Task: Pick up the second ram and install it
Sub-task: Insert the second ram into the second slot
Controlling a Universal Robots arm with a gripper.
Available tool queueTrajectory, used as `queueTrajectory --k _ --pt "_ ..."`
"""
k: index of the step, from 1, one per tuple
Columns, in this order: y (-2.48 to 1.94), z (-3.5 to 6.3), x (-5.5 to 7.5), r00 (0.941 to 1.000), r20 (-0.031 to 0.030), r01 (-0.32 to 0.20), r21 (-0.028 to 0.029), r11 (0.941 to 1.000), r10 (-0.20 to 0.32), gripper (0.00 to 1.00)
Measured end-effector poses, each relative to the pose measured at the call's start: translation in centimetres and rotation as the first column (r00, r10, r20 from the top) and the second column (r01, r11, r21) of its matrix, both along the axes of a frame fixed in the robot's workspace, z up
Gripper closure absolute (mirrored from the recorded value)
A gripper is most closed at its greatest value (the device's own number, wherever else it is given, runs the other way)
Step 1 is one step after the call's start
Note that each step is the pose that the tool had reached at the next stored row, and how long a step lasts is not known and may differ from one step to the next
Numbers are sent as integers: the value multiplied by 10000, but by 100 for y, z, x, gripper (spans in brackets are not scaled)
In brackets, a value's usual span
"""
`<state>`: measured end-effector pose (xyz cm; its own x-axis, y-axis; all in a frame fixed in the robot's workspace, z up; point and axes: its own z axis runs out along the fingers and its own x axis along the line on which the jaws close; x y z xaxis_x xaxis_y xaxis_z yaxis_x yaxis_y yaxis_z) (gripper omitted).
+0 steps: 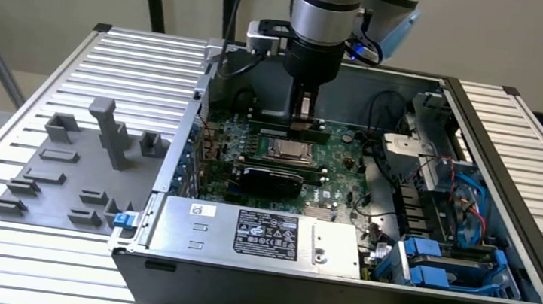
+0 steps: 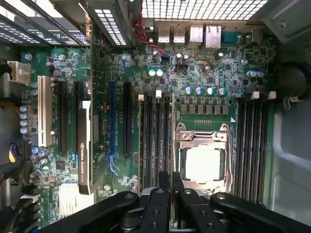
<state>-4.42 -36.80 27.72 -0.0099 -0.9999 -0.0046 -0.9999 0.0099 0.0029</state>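
Tool (image 1: 304, 114) sits low inside the open black PC case (image 1: 507, 215), clenched on the second ram (image 2: 171, 141), a thin green circuit-board stick held edge-on. Stick hangs directly below the tool, long axis parallel w/ the black slots (image 2: 154, 141) beside the silver CPU socket (image 2: 202, 162).

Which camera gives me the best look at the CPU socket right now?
The wrist view: the CPU socket lies face-on, metal frame and bright centre fully visible beside the gripper. The exterior view shows the socket smaller, at an angle, below the arm.
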Motion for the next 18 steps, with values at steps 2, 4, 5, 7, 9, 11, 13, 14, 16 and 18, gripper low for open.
queueTrajectory --k 2,4,5,7,9,11,13,14,16,18 --pt "-4 -36 0 10000 0 0 1 10000 0 86" --pt "-6 -73 0 10000 1 3 2 10000 -3 86" --pt "-7 -90 0 10000 1 4 1 10000 -4 86" --pt "-9 -127 0 10000 0 6 1 10000 -6 86" --pt "-11 -164 0 10000 1 10 1 10000 -10 86" --pt "-13 -200 0 10000 1 13 1 10000 -13 86" --pt "-20 -236 1 10000 0 13 1 10000 -13 86" --pt "-30 -254 1 10000 0 14 1 10000 -14 86" --pt "-48 -291 0 10000 0 18 3 10000 -18 86" --pt "-59 -327 0 10000 0 21 13 10000 -21 86"
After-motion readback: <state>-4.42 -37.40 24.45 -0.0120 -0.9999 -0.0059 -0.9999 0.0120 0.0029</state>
